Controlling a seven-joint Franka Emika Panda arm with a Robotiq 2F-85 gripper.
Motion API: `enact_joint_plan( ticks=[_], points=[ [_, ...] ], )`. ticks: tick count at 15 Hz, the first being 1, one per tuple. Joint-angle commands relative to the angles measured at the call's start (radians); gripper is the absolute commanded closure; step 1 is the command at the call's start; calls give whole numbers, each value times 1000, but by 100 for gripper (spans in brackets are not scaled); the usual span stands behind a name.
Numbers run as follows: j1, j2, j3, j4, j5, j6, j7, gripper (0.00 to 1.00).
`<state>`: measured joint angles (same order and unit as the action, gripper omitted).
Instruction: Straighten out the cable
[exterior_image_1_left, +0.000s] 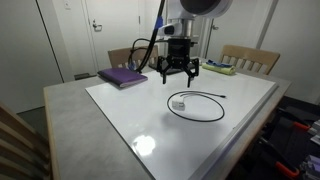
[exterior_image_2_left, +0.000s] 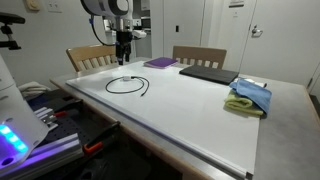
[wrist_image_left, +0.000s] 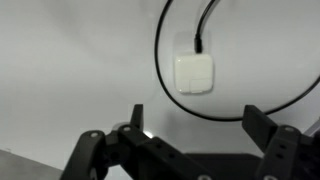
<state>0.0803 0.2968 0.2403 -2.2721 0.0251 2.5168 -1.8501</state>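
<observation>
A thin black cable (exterior_image_1_left: 200, 106) lies in a loop on the white table top (exterior_image_1_left: 150, 120), with a white square charger plug (exterior_image_1_left: 179, 103) at one end inside the loop. It also shows in an exterior view (exterior_image_2_left: 128, 84) as a dark ring. My gripper (exterior_image_1_left: 178, 72) hangs above the loop, open and empty. In the wrist view the plug (wrist_image_left: 194, 73) and the curved cable (wrist_image_left: 160, 60) lie below the spread fingers (wrist_image_left: 200, 125).
A purple book (exterior_image_1_left: 123, 76) lies at the table's far corner. A dark laptop (exterior_image_2_left: 207, 73) and a blue and green cloth (exterior_image_2_left: 250, 97) lie on the table. Wooden chairs (exterior_image_1_left: 250, 58) stand behind the table.
</observation>
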Motion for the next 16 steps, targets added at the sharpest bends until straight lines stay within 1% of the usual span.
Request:
enact_joint_plan(
  ticks=[1, 2, 4, 7, 8, 10, 13, 16],
  points=[
    [-49, 3, 44, -55, 29, 151, -203, 0],
    [-66, 3, 57, -63, 45, 164, -268, 0],
    [-91, -2, 74, -70, 70, 145, -379, 0],
    [-107, 4, 79, -73, 110, 141, -490, 0],
    [-99, 14, 71, -74, 116, 160, -488, 0],
    [-73, 25, 44, -80, 87, 179, -448, 0],
    [-64, 25, 29, -109, 57, 200, -418, 0],
    [-57, 31, 5, -135, 19, 227, -359, 0]
  ],
)
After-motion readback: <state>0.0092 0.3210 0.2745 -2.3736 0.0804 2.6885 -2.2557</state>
